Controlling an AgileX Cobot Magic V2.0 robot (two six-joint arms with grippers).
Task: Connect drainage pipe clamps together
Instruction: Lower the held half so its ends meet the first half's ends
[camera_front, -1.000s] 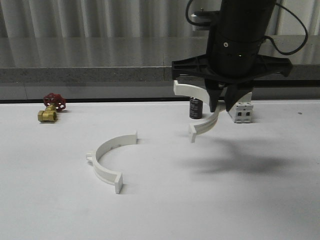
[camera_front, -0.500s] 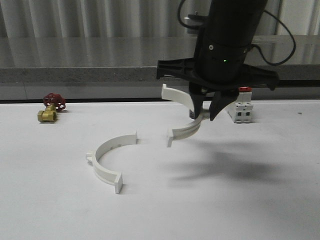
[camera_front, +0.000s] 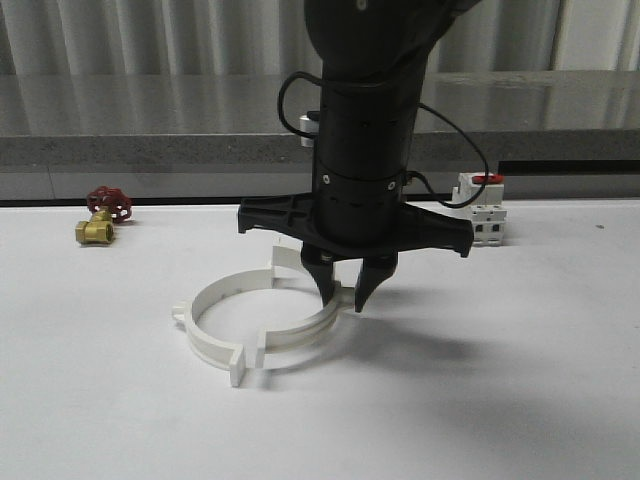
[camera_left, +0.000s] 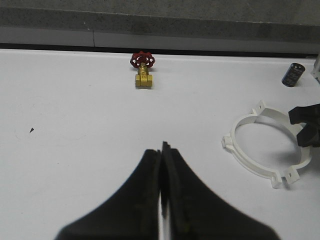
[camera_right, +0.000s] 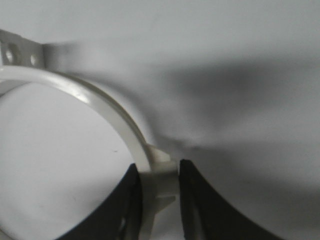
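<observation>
The right gripper (camera_front: 342, 296) is clenched on the right-hand clamp half (camera_right: 112, 112) — its two black fingers (camera_right: 197, 197) pinch the white band at a small rib. That half hangs low over the white table (camera_front: 520, 380), its ends meeting the left clamp half (camera_front: 205, 325), which lies flat (the two read as one ring, with the near flange tabs side by side). The left gripper (camera_left: 162, 192) has its jaws pressed together on nothing. Farther back stand a brass valve (camera_front: 100, 218) and a switch block (camera_front: 483, 210).
</observation>
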